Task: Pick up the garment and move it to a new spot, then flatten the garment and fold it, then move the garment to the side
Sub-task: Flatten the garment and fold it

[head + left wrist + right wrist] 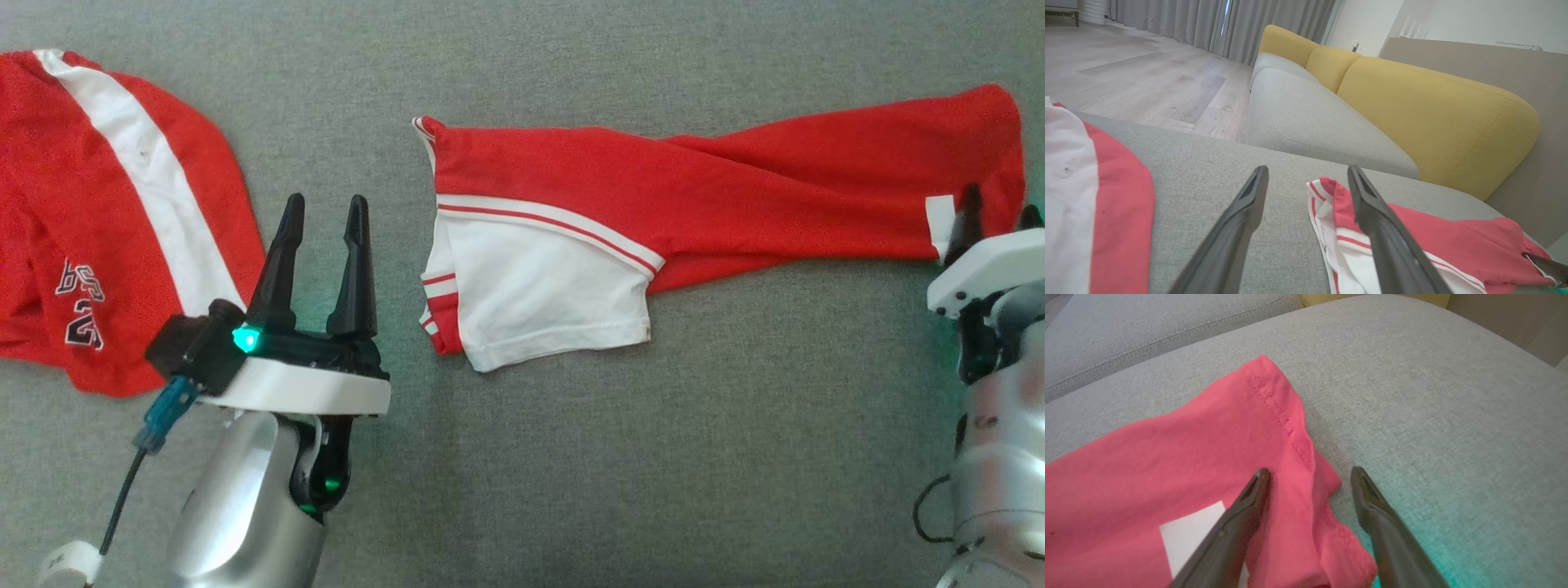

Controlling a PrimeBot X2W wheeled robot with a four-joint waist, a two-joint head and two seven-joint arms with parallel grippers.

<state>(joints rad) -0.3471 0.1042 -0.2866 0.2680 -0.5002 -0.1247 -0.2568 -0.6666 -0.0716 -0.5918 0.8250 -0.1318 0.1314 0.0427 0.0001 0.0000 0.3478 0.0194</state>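
The garment [735, 188], red with a white panel and red-white stripes, lies stretched long across the middle of the grey sofa seat [571, 457]. My left gripper [322, 214] stands open over bare seat just left of its striped end, and nothing is between the fingers. In the left wrist view my left gripper [1306, 171] has the garment [1433, 241] to its right. My right gripper [1000, 208] is open at the garment's right end. In the right wrist view my right gripper [1310, 471] straddles the red hem [1282, 412], one finger over cloth beside a white tag [1196, 526], the other over seat.
A second red garment [98, 212] with a white stripe and lettering lies crumpled at the seat's left end, and also shows as a red garment [1114, 204] in the left wrist view. Yellow back cushions [1433, 110], another grey seat [1306, 114] and wooden floor [1147, 73] lie beyond.
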